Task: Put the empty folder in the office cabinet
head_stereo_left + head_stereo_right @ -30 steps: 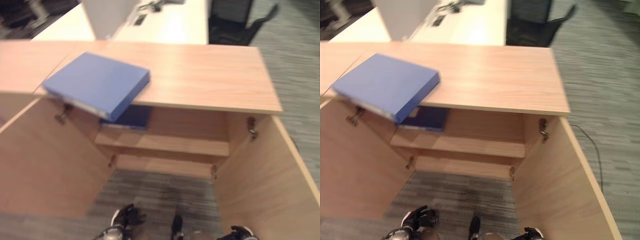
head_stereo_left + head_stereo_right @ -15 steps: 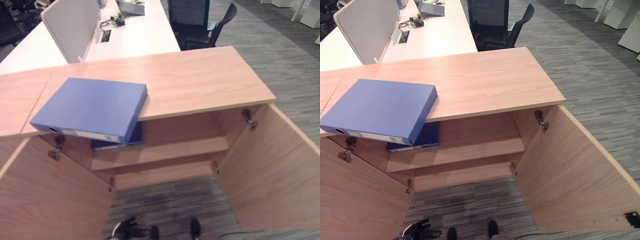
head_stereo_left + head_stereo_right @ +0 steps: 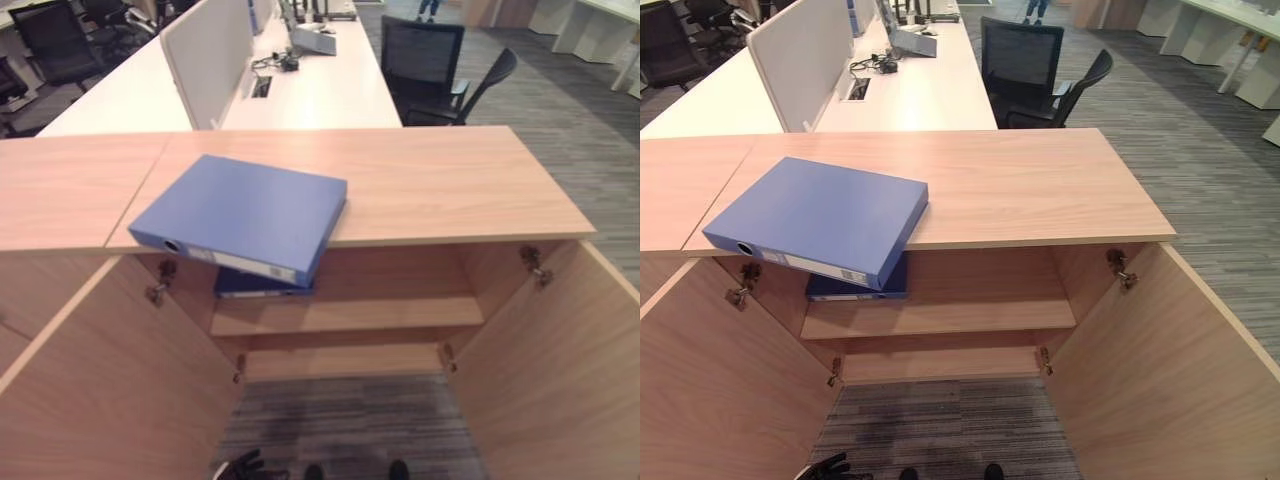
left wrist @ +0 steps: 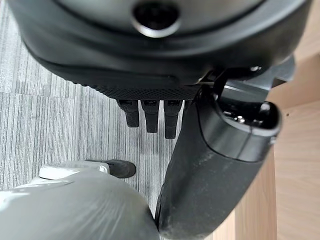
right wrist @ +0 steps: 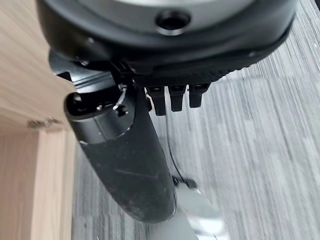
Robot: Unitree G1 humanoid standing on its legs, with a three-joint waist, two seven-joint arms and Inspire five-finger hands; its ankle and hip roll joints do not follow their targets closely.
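Fingers of both hands hang straight and loose, holding nothing: left hand (image 4: 150,117) low over the carpet before the cabinet, right hand (image 5: 172,97) likewise beside the open right door (image 3: 1160,370). Blue folder (image 3: 820,218) lies flat on the cabinet top (image 3: 1040,190), one corner overhanging the front edge, likely staged for pickup. Second folder (image 3: 855,288) already occupies the upper shelf (image 3: 970,315); both doors stand wide, leaving the shelf free to receive the folder.
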